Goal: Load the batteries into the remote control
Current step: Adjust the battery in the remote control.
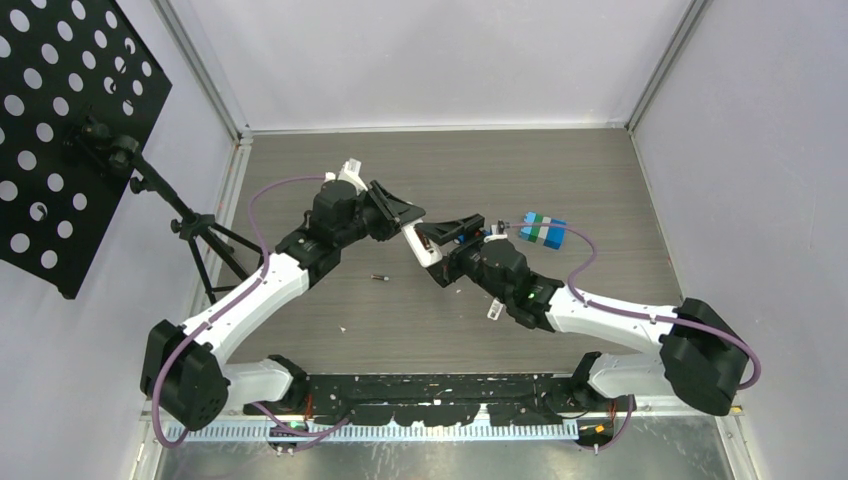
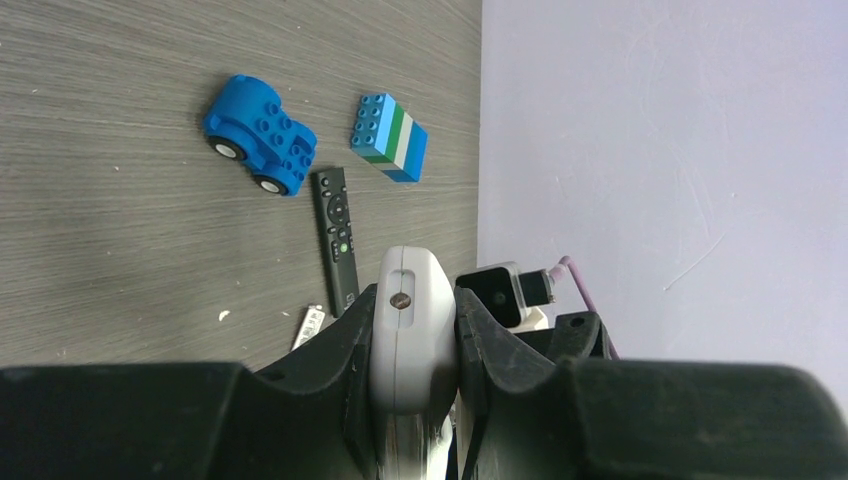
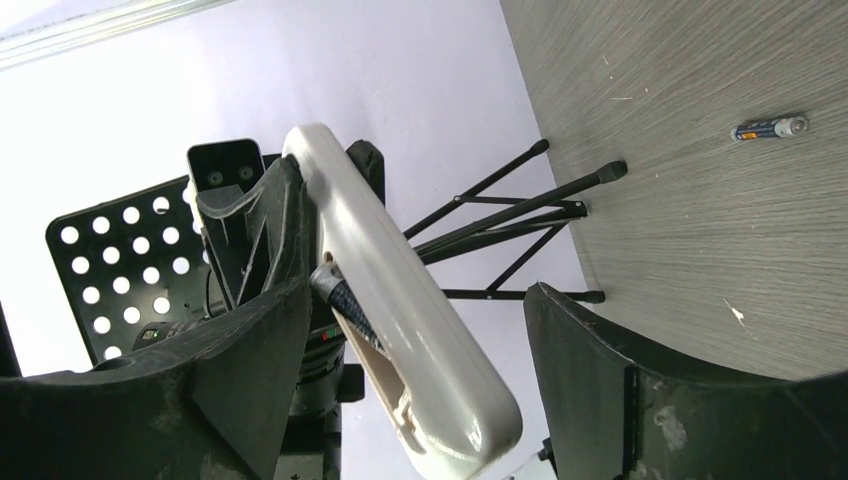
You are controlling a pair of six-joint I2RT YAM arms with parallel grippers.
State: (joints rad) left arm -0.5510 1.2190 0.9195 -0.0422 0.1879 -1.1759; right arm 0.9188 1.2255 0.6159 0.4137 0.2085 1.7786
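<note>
My left gripper is shut on a white remote control, which it holds up in the air over the table's middle. The remote's lower end hangs between the wide-open fingers of my right gripper, touching neither finger. Its battery compartment faces the right gripper's left finger. A dark battery sits tilted in that compartment, one end sticking out. Another battery lies loose on the table, left of the grippers.
A black remote, a blue toy car and a striped block stack lie on the table ahead of the left gripper. A small clear-white piece lies by the right arm. A tripod stand stands at the left edge.
</note>
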